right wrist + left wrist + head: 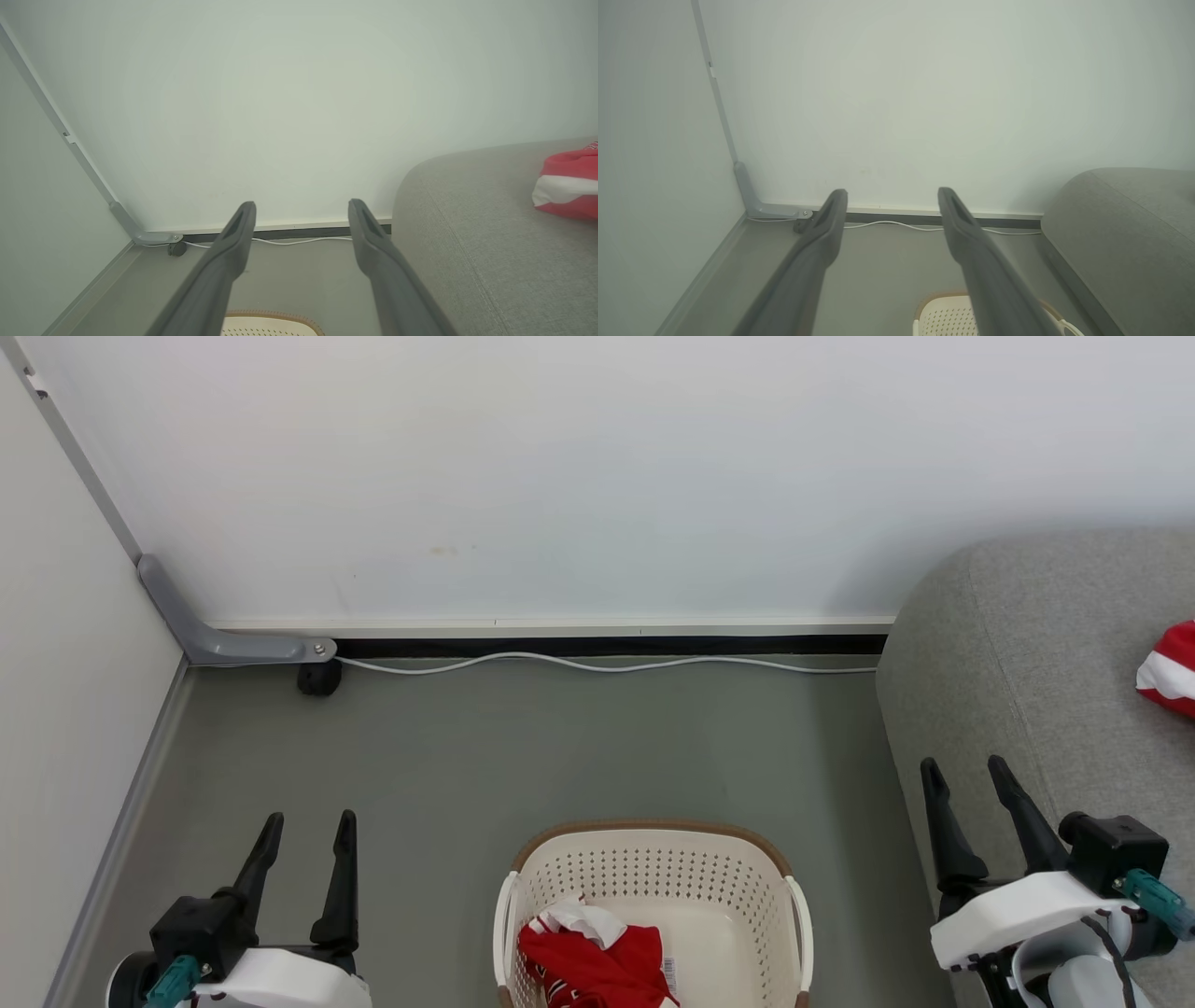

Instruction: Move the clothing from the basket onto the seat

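A cream-white perforated basket [747,882] with a brown rim stands on the floor at the bottom middle of the head view; its rim [934,298] [271,315] peeks into both wrist views. One piece of red and white clothing [597,961] lies crumpled in its left half. A second red and white piece [1172,672] [567,184] lies on the grey seat [1027,644] [1125,233] [472,233] at the right. My left gripper [308,821] [892,193] hangs open and empty left of the basket. My right gripper [966,767] [302,205] is open and empty over the seat's front edge.
A white wall closes the back and a second wall runs down the left. A white cable [607,663] trails along the skirting. A grey bracket with a small black castor [319,678] sits in the corner. Grey floor [560,747] lies between basket and wall.
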